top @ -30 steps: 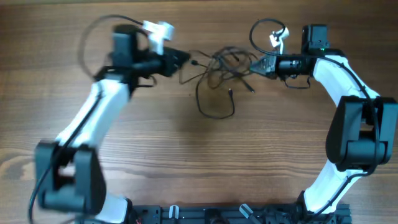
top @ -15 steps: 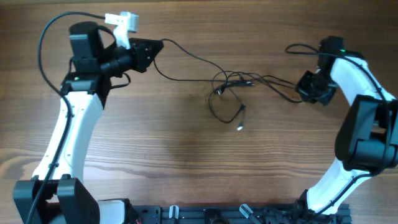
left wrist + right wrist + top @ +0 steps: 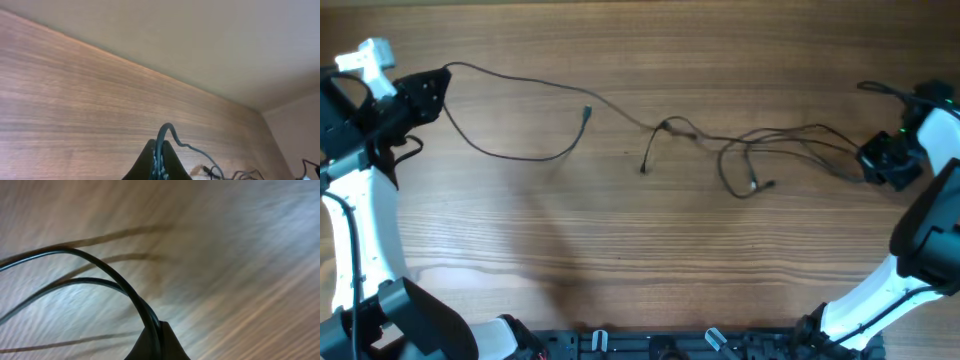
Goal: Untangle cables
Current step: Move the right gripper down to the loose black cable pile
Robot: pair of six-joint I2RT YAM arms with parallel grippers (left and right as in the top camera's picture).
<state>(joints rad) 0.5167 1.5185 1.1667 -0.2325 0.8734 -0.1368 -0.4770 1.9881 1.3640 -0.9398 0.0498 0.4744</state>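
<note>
Overhead, the spread: the cables [image 3: 720,138] lie strung in a thin line across the wooden tabletop [image 3: 640,260], from the left tool [image 3: 430,88] at the far left edge to the right tool [image 3: 880,160] at the far right.
Overhead, loose parts: one cord sags from the left tool in a wide arc and ends in a free plug end [image 3: 587,112]; a second free end [image 3: 645,168] hangs down near mid-table.
Overhead, what is left: a small knot [image 3: 666,125] remains where strands cross at the centre, and a tangled loop [image 3: 738,175] with another plug sits right of it. By this view the bundle appears largely pulled open, but the cords are not yet separate.
Left wrist, grip: the left tool [image 3: 160,152] is pressed together on a single cord [image 3: 172,135], which arches up out of the fingertips and trails off to the lower right toward the distant tangle.
Right wrist, grip: the right tool [image 3: 157,337] is pinched shut on two cords [image 3: 100,265] that curve away to the left above the blurred wood, casting shadows on it.
Progress, as judged: the middle stage looks done; freeing the central knot and the right-hand loop, then laying each cord apart, seems to remain.
</note>
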